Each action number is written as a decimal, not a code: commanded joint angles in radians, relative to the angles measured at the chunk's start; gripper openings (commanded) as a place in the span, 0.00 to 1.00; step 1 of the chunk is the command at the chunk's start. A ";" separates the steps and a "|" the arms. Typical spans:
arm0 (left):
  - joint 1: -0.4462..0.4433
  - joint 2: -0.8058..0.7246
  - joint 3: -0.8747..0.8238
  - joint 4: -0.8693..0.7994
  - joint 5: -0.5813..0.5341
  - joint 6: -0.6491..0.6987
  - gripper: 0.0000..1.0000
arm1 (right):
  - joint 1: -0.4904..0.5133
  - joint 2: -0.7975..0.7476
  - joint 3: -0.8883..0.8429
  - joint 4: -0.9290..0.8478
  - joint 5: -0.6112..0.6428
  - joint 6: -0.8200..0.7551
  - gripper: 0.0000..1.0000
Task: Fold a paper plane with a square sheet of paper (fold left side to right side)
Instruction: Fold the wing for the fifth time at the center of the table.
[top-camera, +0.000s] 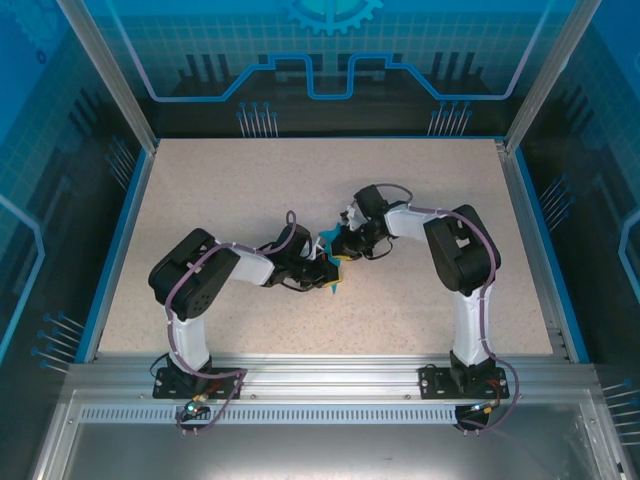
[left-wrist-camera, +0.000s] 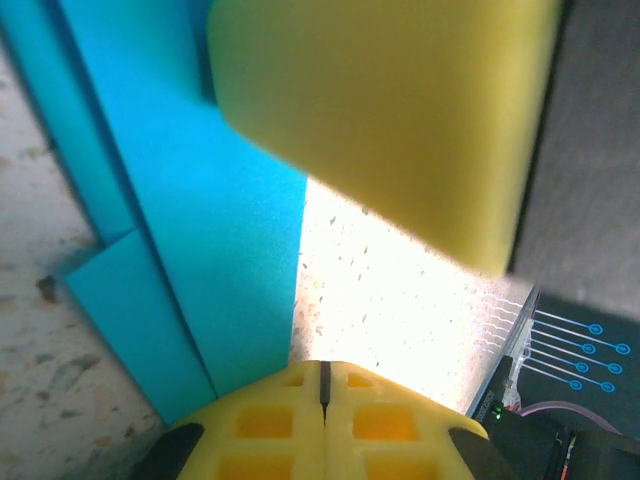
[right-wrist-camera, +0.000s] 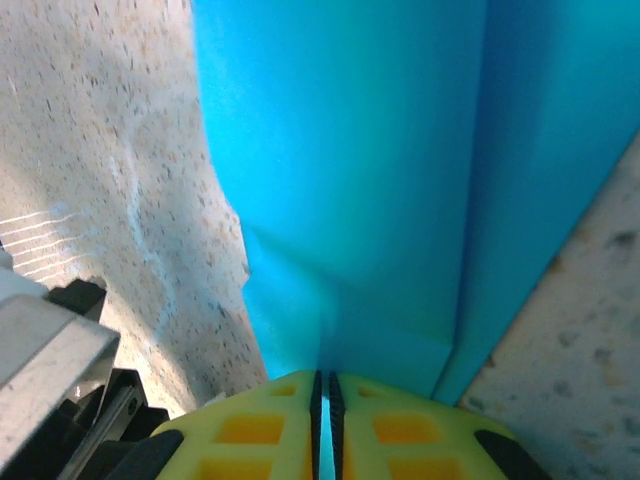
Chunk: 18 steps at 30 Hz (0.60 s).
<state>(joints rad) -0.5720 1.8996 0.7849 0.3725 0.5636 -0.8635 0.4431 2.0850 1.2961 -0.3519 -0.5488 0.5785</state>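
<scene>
A beige speckled tabletop fills the middle of the overhead view, and its pale flecked surface also shows close up in both wrist views. A thin bright blue border strip runs along the table's left edge, with a matching one on the right. Silver aluminium rails lie along the near edge, then a slotted metal strip and a dull grey metal sheet. Behind the far edge stands a dark panel with blue circuit lines and a gear emblem. Slanted silver posts rise from the far corners.
</scene>
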 joint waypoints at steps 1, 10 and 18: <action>0.005 0.061 -0.057 -0.146 -0.028 -0.004 0.01 | -0.046 0.048 0.048 0.011 0.096 -0.039 0.14; 0.007 0.061 -0.059 -0.147 -0.027 -0.005 0.01 | -0.093 0.114 0.149 -0.034 0.110 -0.062 0.15; 0.007 0.056 -0.064 -0.145 -0.027 -0.008 0.00 | -0.133 0.158 0.232 -0.062 0.113 -0.071 0.15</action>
<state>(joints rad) -0.5709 1.9011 0.7815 0.3817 0.5667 -0.8661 0.3607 2.2009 1.4921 -0.4351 -0.5461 0.5304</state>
